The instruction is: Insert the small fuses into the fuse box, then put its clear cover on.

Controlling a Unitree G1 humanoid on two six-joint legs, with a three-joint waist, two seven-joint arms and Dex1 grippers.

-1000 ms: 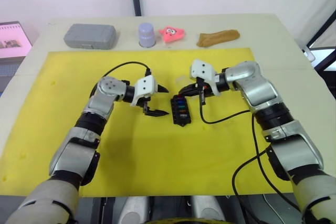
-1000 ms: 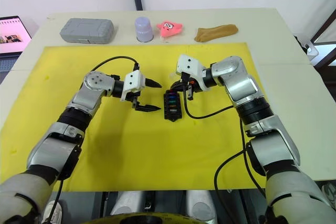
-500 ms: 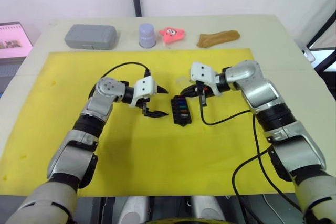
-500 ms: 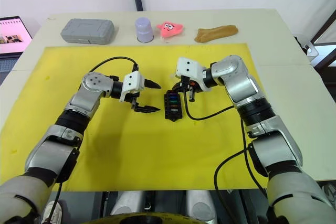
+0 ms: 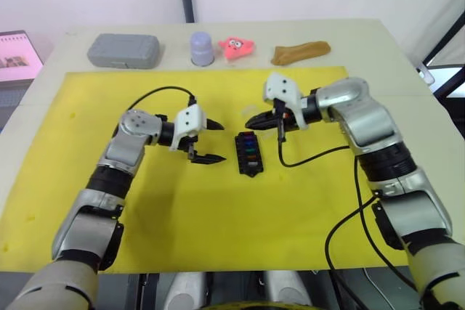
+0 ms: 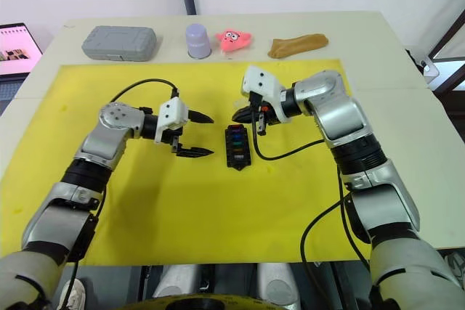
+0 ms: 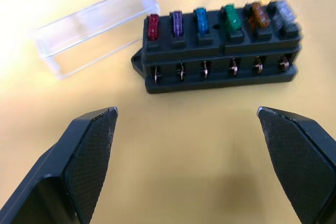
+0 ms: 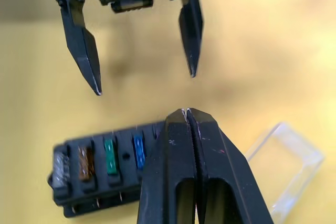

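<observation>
- Since a second ago, both arms have drawn back from the fuse box (image 5: 248, 154): the left gripper (image 5: 206, 142) now sits farther to the robot's left, the right gripper (image 5: 263, 120) has lifted toward the far side.
- Left gripper: fingers spread wide, holding nothing. Right gripper: fingers pressed together, nothing visible between them.
- Fuse box: lies on the yellow mat (image 5: 218, 223) between the two grippers; six small fuses (image 7: 215, 18) stand seated in one row.
- Clear cover (image 7: 89, 30): lies on the mat just beyond the box's far end, near the right gripper.
- Handling (judged): the cover looks light, rigid, thin-walled and slick; grip across its long side walls, gently, as it may skid or flip.
- No legible writing or brand on the box, cover or fuses.
</observation>
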